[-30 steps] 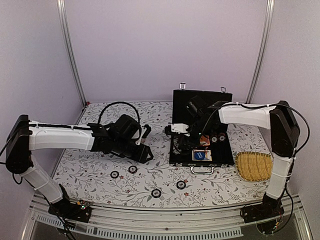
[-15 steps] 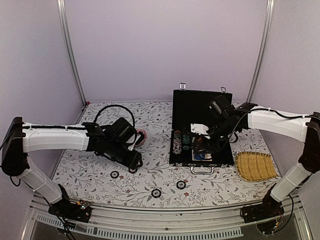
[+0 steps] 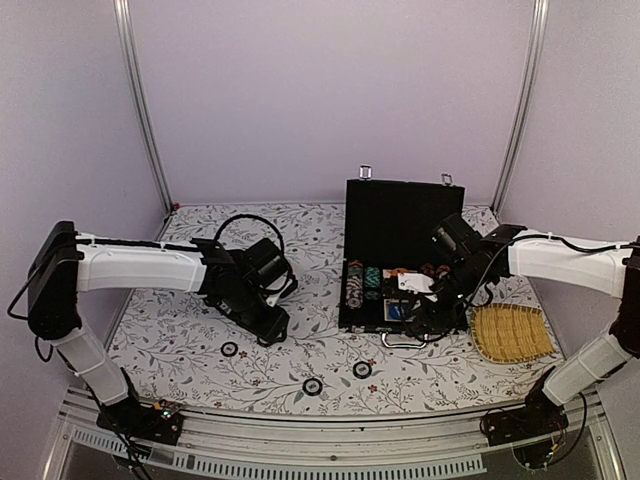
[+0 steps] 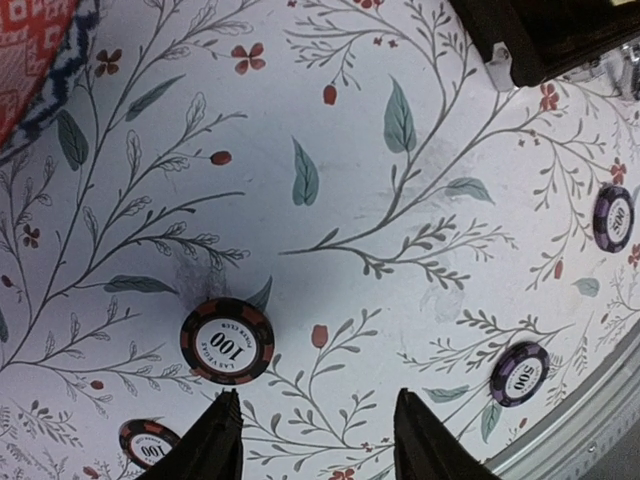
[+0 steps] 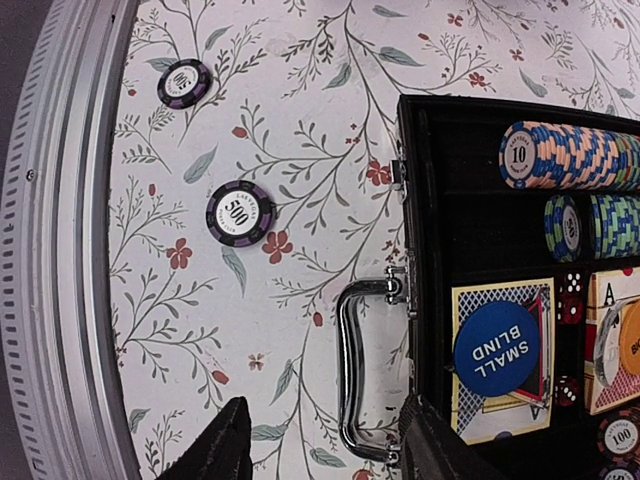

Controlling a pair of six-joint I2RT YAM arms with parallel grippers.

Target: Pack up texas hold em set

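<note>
Table [image 3: 200, 330]: floral cloth.
Case [image 3: 395, 215]: open, lid upright, right of centre; chip rows [image 5: 570, 155] stacked inside.
Right gripper [image 5: 325, 440]: I read the jaws as apart and empty, hanging over the case handle [image 5: 350, 370].
Left gripper [image 4: 320, 440]: jaws apart, empty.
100 chip [image 4: 227, 341]: flat on the cloth, just ahead of the left jaws, nearer one finger.

The black briefcase [image 3: 400, 215] stands open, chip rows [image 3: 362, 280] inside; four loose poker chips [image 3: 312, 386] lie on the floral tablecloth [image 3: 170, 335], woven tray [image 3: 510, 333] beside the case.
</note>
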